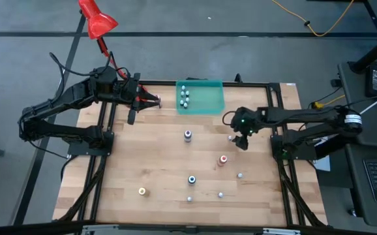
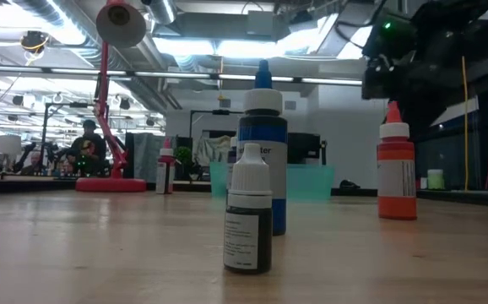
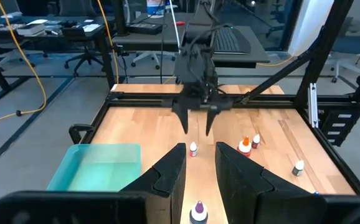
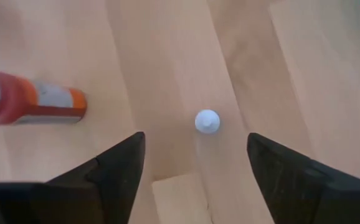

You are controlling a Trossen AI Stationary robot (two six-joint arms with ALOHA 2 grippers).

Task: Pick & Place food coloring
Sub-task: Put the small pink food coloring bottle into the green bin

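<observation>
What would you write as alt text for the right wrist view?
The right claw hangs open directly above a tiny white-capped bottle standing on the wooden table, seen cap-first between its two dark fingers. A red-orange bottle stands off to one side.

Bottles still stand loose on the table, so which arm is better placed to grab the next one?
Probably the right: its open gripper hangs directly over a small white-capped bottle, while the left gripper sits beside the teal tray.

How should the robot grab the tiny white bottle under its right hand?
Come straight down from above and pinch the sides of the tiny white bottle. It stands upright, showing its round cap, with bare table around it. The right hand is open above it, a finger on each side. The red bottle stands well clear.
</observation>
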